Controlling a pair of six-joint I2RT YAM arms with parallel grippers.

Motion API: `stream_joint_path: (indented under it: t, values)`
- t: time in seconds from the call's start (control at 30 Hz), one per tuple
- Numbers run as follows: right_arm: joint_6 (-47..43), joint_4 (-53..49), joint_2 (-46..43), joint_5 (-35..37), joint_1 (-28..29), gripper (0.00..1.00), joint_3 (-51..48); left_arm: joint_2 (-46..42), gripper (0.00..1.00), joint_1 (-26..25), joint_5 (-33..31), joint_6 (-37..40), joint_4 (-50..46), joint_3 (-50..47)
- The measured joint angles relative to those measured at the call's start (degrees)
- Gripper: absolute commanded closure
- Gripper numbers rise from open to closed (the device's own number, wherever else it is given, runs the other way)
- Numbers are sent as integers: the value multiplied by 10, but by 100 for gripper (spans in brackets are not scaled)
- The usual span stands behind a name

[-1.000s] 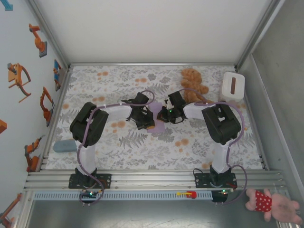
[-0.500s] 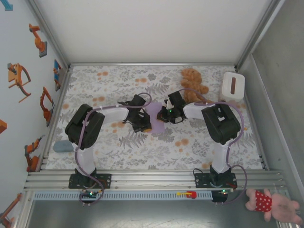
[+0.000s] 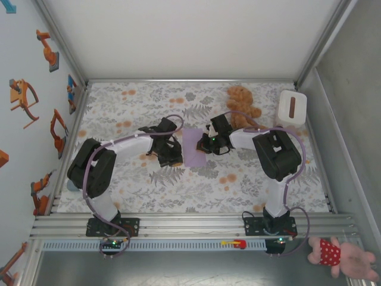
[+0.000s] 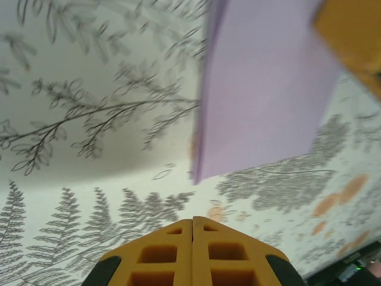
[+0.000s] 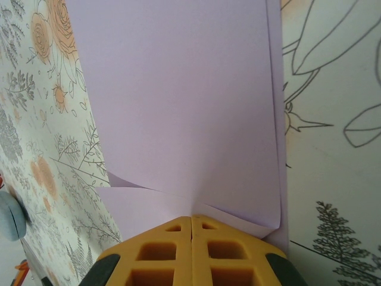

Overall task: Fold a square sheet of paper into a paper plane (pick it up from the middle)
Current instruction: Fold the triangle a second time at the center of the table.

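I am treating the paper (image 3: 193,149) as very light, thin and floppy. It is creasing at the least pinch, sliding easily on the table (image 3: 119,179), and I judge it likely to tear or crumple if the two arms pull against each other. It is sitting in the middle of the table between the two arms, looking doubled over into a narrow strip, with two layers showing along one edge in the right wrist view. The best hold, I judge, is a shallow pinch on an edge near the middle of a side, with the rest left hanging free. The right gripper (image 5: 191,217) is closing fully on the paper's right edge, and small wrinkles are fanning out from its tips. The left gripper (image 4: 192,221) is sitting just left of the paper with its jaws pressed together. It is holding nothing, and the paper's near corner is lying on the table ahead of it.
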Motion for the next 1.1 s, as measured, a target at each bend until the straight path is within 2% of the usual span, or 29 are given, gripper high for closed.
stream_joint_path:
  t: [0.13, 0.3, 0.5, 1.1]
  values:
    - [0, 0, 0, -1, 0, 100, 2, 9, 100, 0, 8, -12, 40, 13]
    - [-3, -10, 0, -1, 0, 100, 9, 62, 100, 0, 18, -27, 77, 34]
    - [-5, -15, 0, -1, 0, 100, 13, 100, 100, 0, 19, -38, 83, 35]
    - [-32, 25, -9, -12, 40, 100, -18, 103, 100, 2, 15, -45, 81, 31]
